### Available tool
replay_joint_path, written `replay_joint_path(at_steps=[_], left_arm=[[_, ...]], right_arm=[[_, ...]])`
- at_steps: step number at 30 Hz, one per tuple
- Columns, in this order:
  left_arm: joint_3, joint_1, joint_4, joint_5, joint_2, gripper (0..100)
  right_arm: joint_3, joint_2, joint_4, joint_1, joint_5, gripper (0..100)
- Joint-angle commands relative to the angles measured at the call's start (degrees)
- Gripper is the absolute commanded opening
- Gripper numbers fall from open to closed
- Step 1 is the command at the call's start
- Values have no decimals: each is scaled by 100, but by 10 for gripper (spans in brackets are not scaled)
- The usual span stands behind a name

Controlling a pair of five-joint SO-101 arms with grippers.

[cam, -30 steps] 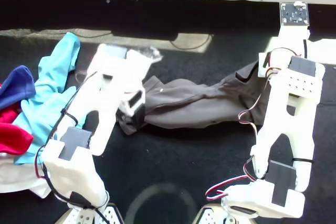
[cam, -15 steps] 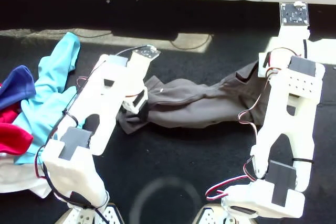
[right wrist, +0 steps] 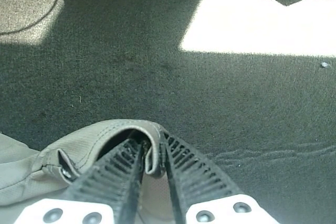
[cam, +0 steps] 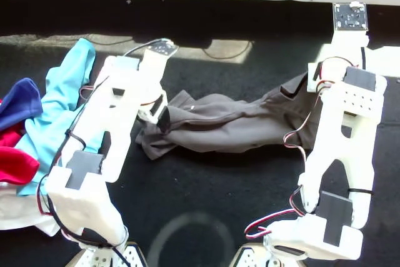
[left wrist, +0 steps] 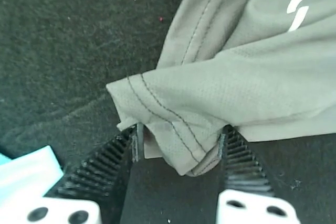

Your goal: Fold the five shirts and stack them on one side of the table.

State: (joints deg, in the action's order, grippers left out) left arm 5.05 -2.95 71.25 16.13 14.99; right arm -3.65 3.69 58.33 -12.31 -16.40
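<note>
- Near left, a white shirt [cam: 19,211] lies at the edge of the table [cam: 206,186]. A red shirt [cam: 15,161], a blue shirt [cam: 22,101] and a cyan shirt [cam: 62,98] are heaped beyond it, all unfolded.
- Mid-table, the grey shirt [cam: 231,126] stretches left to right in a rumpled band.
- The left gripper [left wrist: 179,129] straddles the stitched hem at the shirt's left end. Its claw is released and the cloth sits loose between the jaws.
- Farther right, the right gripper [right wrist: 152,140] is clenched on a fold of the shirt's other end.
- The left claw should probably close fully on the doubled hem before lifting. Both ends can then be drawn apart evenly to flatten the shirt.
- Since a second ago the left arm has swung away from the near edge, and the right arm is unchanged.
</note>
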Motion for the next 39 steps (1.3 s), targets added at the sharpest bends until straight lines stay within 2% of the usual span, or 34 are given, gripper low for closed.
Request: replay_joint_path(at_steps=[1, 3, 5, 6, 9, 12, 20, 26, 32, 39], left_arm=[[31, 22, -105, -35, -31, 223], [31, -4, -88, -35, -31, 146], [4, -66, -62, -35, -66, 21], [4, -101, -53, -35, -101, 3], [-40, -215, 26, -35, -127, 5], [-347, -207, 466, -79, -321, 9], [-2167, 295, 1846, -448, -1640, 9], [-3301, 716, 2171, -466, -2589, 9], [-3952, 716, 2549, -466, -3530, 9], [-4022, 734, 2576, -466, -4681, 9]], right_arm=[[22, 48, -84, 66, 18, 6], [22, 48, -66, 66, 18, 6], [22, 66, -57, 66, 35, 6], [31, 75, -57, 48, 35, 6], [66, 207, -48, 40, 44, 6], [92, 567, 13, 31, 44, 6], [92, 2097, -136, 4, 53, 6], [233, 3125, -1103, -31, 26, 6], [1200, 3591, -1156, -31, 26, 6], [2062, 4180, -1156, -40, 18, 6]])
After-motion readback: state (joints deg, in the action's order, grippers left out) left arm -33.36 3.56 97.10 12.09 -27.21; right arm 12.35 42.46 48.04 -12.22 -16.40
